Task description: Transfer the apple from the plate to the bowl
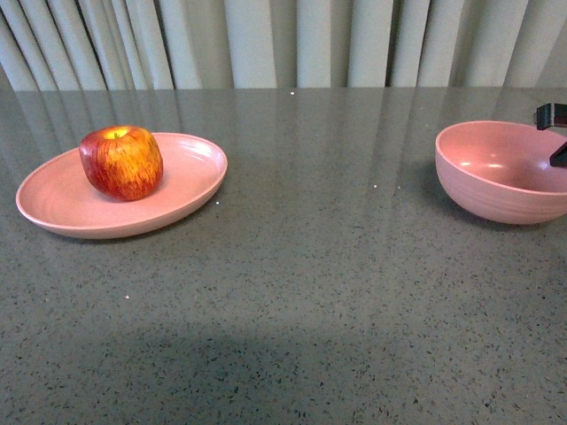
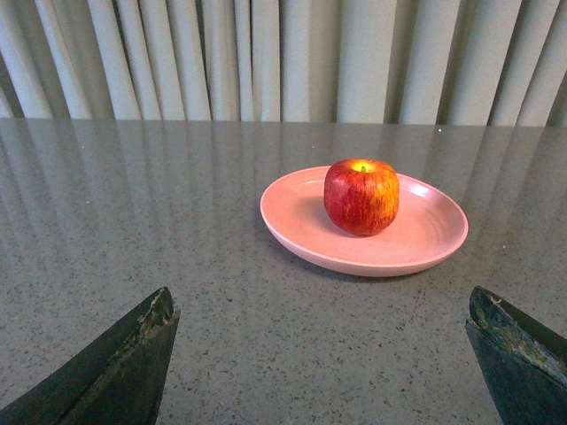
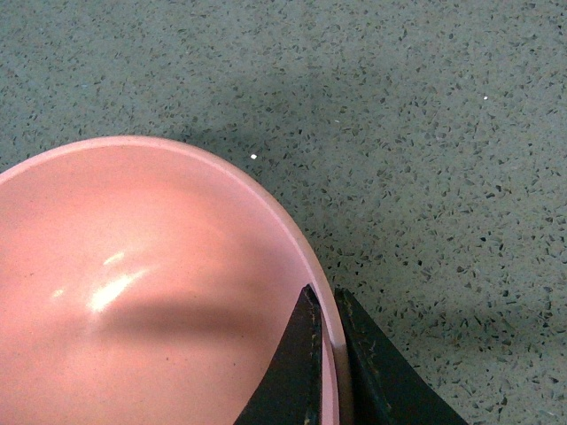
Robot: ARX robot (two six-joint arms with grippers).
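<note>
The red apple [image 1: 121, 162] with yellow streaks sits on the wide, shallow pink plate [image 1: 190, 168] at the left of the table. The deep pink bowl [image 1: 496, 181] stands empty at the right edge. My right gripper [image 1: 556, 137] is shut on the bowl's rim, one finger inside and one outside, as the right wrist view shows [image 3: 326, 305]. My left gripper [image 2: 323, 305] is open and empty, low over the table, well short of the plate [image 2: 425, 239] and the apple [image 2: 361, 197]. The left gripper is out of the front view.
The grey speckled tabletop [image 1: 319, 266] stretches between the plate and the bowl. A pale pleated curtain [image 1: 283, 40] hangs behind the table's far edge.
</note>
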